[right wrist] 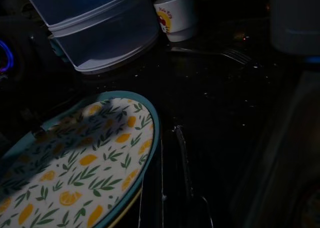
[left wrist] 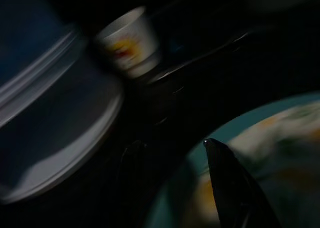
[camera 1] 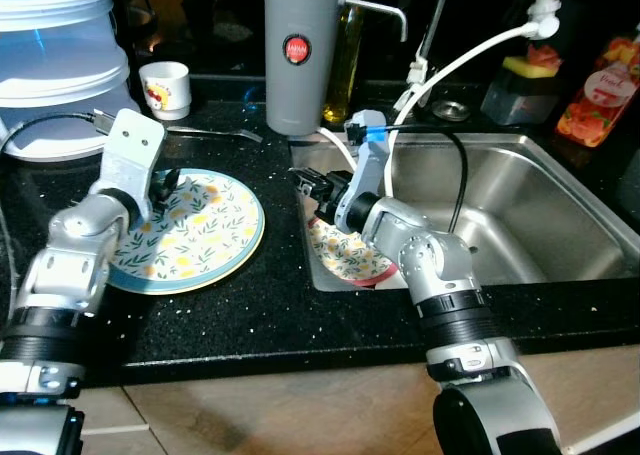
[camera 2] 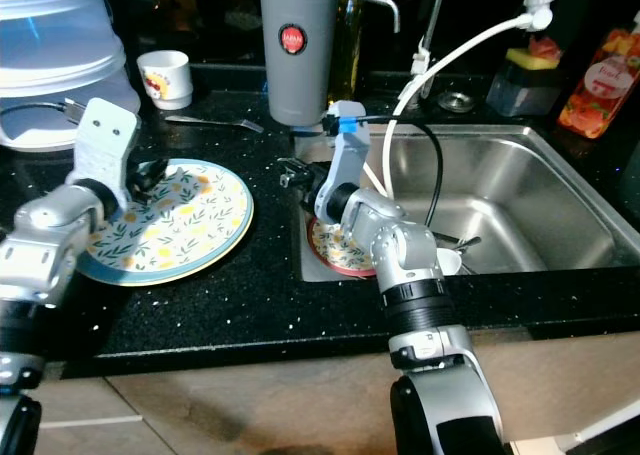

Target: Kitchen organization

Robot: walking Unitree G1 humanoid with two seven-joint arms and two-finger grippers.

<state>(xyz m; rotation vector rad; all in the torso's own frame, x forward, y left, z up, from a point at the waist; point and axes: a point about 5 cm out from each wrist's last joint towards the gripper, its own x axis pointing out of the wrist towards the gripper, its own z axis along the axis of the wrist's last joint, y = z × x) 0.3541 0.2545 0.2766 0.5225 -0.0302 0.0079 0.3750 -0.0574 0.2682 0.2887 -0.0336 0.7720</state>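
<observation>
A large lemon-patterned plate (camera 1: 200, 235) with a teal rim lies flat on the black counter. My left gripper (camera 1: 165, 187) is over its back left edge, open, with the rim running between its fingers (left wrist: 225, 188) in the blurred left wrist view. A smaller floral plate (camera 1: 345, 260) with a red rim leans in the sink's left front corner. Just above it, my right gripper (camera 1: 303, 182) hovers at the sink's left edge and points toward the large plate (right wrist: 85, 168). Its fingers (right wrist: 182, 158) lie close together with nothing between them.
A grey water filter (camera 1: 300, 50) stands behind the sink's (camera 1: 540, 225) left corner. On the counter's back left are a white cup (camera 1: 166, 87), a fork (camera 1: 215, 132) and stacked clear containers (camera 1: 55, 55). A white hose (camera 1: 460, 60) arcs over the basin, and a white cup (camera 2: 448, 262) lies in it.
</observation>
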